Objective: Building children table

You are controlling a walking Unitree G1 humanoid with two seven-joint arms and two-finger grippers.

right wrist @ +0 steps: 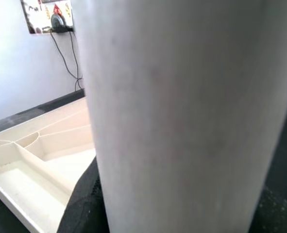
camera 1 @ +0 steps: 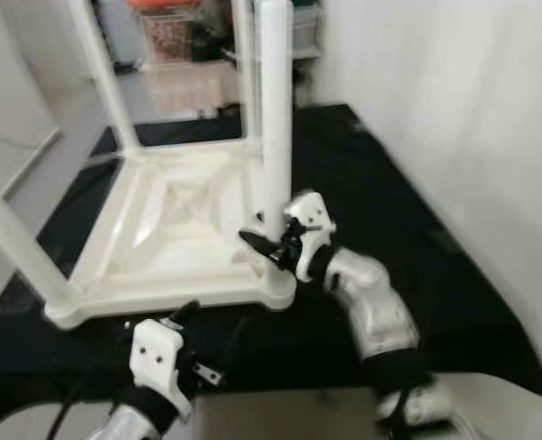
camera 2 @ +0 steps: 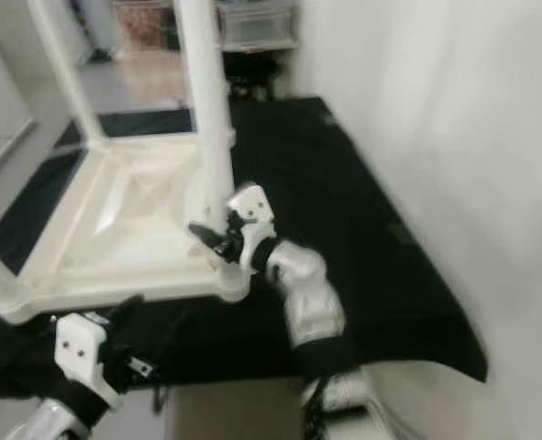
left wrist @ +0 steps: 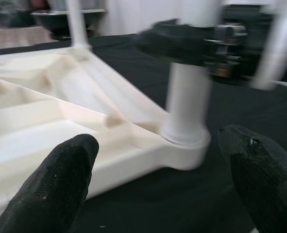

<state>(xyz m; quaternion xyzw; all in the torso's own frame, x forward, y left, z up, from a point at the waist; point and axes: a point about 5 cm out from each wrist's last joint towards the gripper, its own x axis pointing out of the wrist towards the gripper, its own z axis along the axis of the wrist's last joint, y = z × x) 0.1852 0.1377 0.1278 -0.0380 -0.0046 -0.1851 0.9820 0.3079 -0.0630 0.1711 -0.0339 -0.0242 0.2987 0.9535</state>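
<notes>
A white children's table [camera 1: 179, 220] lies upside down on a black mat [camera 1: 417, 229], its legs pointing up. My right gripper [camera 1: 269, 243] is shut on the near-right table leg [camera 1: 275, 110], just above that leg's socket at the corner; the same leg [right wrist: 182, 111] is very close in the right wrist view, with one black finger [right wrist: 82, 204] beside it. My left gripper [camera 1: 186, 313] hovers low in front of the table's near edge, open, with nothing held. Its fingers [left wrist: 51, 189] frame that corner socket [left wrist: 184, 143].
Three more legs stand up: near left [camera 1: 14, 243], far left [camera 1: 105, 73], far right [camera 1: 245, 64]. A white wall [camera 1: 472, 110] runs along the right side of the mat. Storage boxes [camera 1: 174, 32] sit at the back. A brown panel [camera 1: 280, 412] lies at the bottom edge.
</notes>
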